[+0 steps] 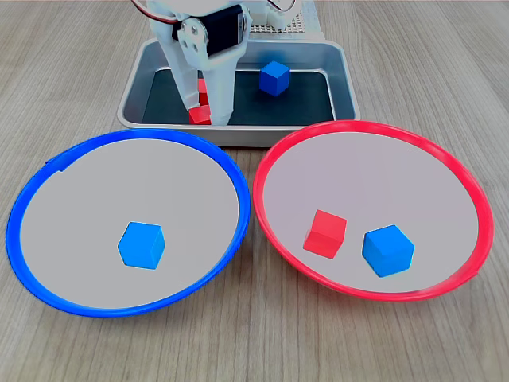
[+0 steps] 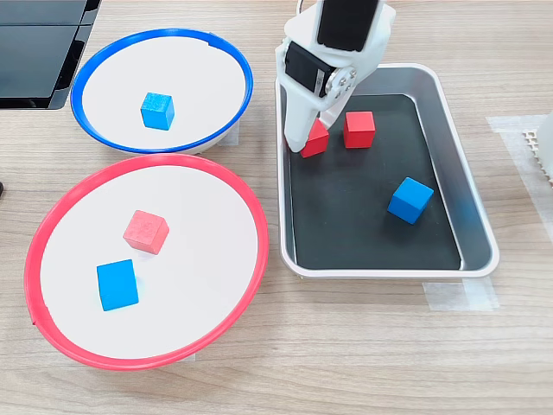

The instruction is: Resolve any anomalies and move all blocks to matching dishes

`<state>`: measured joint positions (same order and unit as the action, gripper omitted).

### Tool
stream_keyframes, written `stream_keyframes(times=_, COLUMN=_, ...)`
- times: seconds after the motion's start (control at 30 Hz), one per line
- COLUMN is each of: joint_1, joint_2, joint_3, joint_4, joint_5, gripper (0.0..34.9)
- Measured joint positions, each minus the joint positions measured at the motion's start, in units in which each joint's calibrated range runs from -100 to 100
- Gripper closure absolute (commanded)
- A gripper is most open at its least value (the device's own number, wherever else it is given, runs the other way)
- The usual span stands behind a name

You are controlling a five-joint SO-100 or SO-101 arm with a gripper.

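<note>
The blue-rimmed dish [image 1: 87, 215] [image 2: 199, 86] holds one blue block [image 1: 141, 244] [image 2: 157, 111]. In the red-rimmed dish [image 1: 374, 175] [image 2: 199, 225] lie a red block [image 1: 325, 233] [image 2: 146, 231] and a blue block [image 1: 388, 250] [image 2: 117, 284]. My white gripper [image 1: 205, 118] [image 2: 307, 147] reaches down into the grey tray [image 1: 310, 103] [image 2: 363, 225], shut on a tilted red block [image 1: 200, 114] [image 2: 316, 138]. A second red block [image 2: 359, 129] sits just beside it, mostly hidden by the fingers in the first exterior view. Another blue block [image 1: 275, 78] [image 2: 409, 200] lies apart in the tray.
The two dishes almost touch each other and the tray's rim. A black flat object [image 2: 34, 43] lies at the second exterior view's upper left. The arm's base [image 1: 278, 20] stands behind the tray. Tape [image 2: 449, 294] marks the wooden table by the tray.
</note>
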<state>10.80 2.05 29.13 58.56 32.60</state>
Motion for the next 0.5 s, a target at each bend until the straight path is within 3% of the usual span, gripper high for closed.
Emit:
stream_keyframes(times=0.17, joint_1=0.00, joint_2=0.00, joint_3=0.00, joint_4=0.00, joint_5=0.29, gripper=33.9)
stream_keyframes(times=0.37, joint_1=-0.09, joint_2=-0.09, joint_3=-0.45, joint_4=0.16, joint_5=0.98, gripper=34.6)
stream_keyframes(times=0.5, joint_1=-3.89, joint_2=-4.52, joint_3=-4.45, joint_4=7.42, joint_5=1.47, gripper=34.6)
